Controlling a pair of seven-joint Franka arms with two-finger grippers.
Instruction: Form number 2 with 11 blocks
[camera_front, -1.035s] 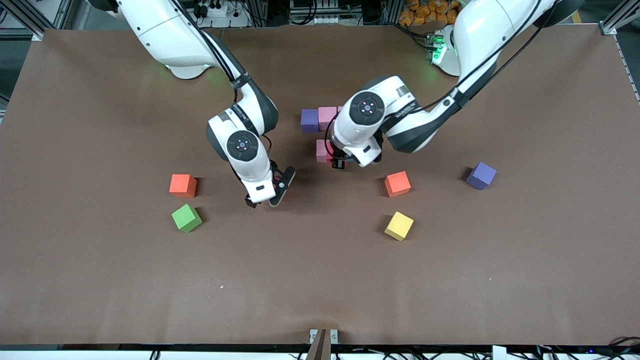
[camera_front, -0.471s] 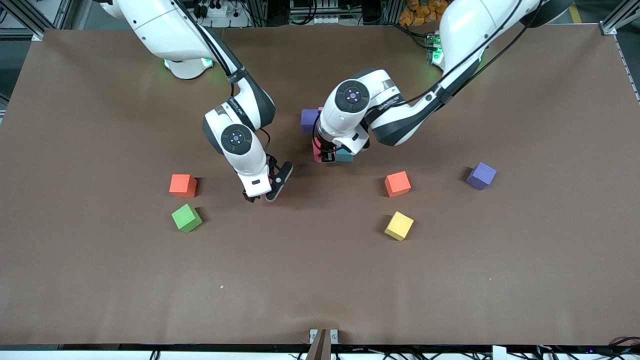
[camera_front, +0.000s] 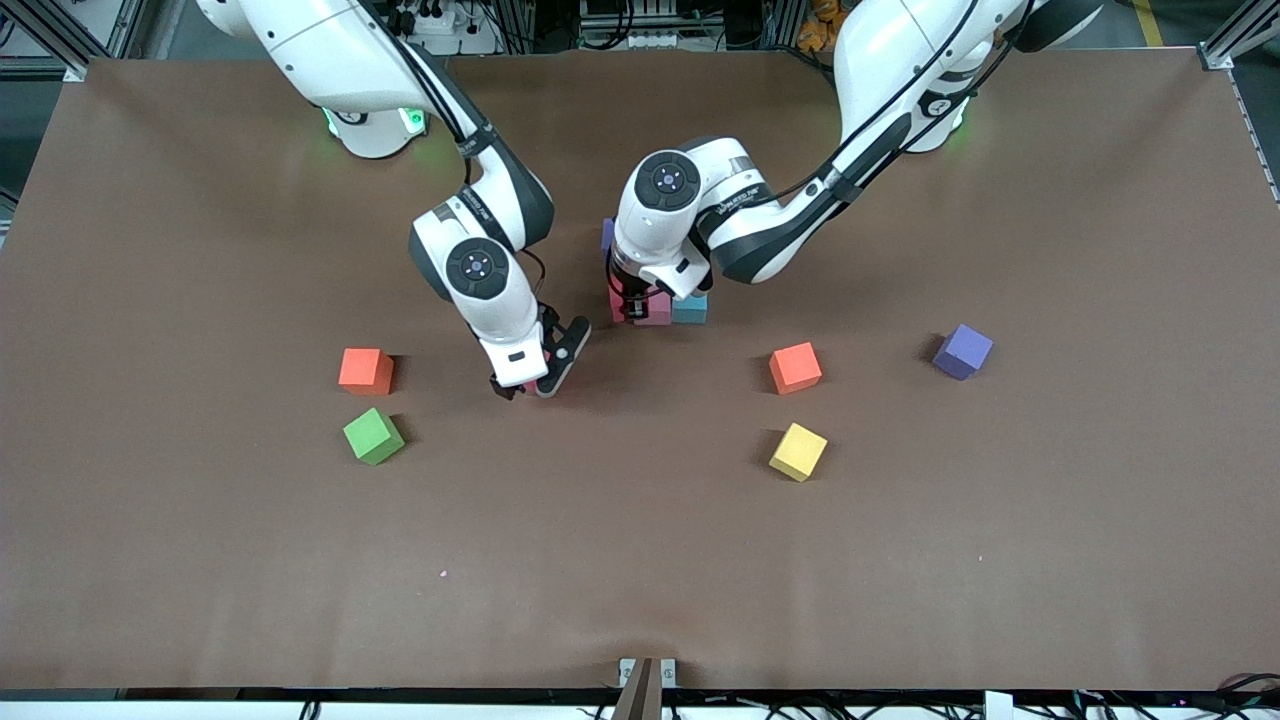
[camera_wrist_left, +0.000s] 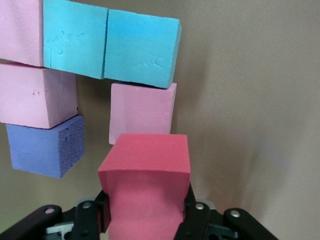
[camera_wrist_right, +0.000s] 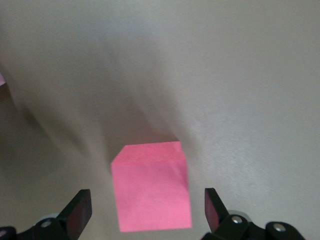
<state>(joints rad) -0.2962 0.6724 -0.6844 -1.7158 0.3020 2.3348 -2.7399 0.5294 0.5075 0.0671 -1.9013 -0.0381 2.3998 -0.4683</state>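
My left gripper (camera_front: 632, 308) is shut on a crimson block (camera_wrist_left: 145, 185) and holds it well above the table beside the part-built number 2 (camera_front: 668, 308). In the left wrist view (camera_wrist_left: 146, 202) the built part shows three pink blocks (camera_wrist_left: 142, 112), two light blue blocks (camera_wrist_left: 142, 47) and a purple block (camera_wrist_left: 45, 145). My right gripper (camera_front: 530, 378) is open, its fingers on either side of a pink-red block (camera_wrist_right: 152, 192) that rests on the table; in the right wrist view (camera_wrist_right: 147, 207) neither finger touches it. In the front view that block is hidden under the hand.
Loose cubes lie on the brown table: orange (camera_front: 366, 371) and green (camera_front: 373, 436) toward the right arm's end, orange (camera_front: 795, 367), yellow (camera_front: 798, 451) and purple (camera_front: 963, 351) toward the left arm's end.
My left arm has carried the crimson block toward the right arm's end, along the built blocks. My right gripper has shifted slightly over the pink-red block and stays open.
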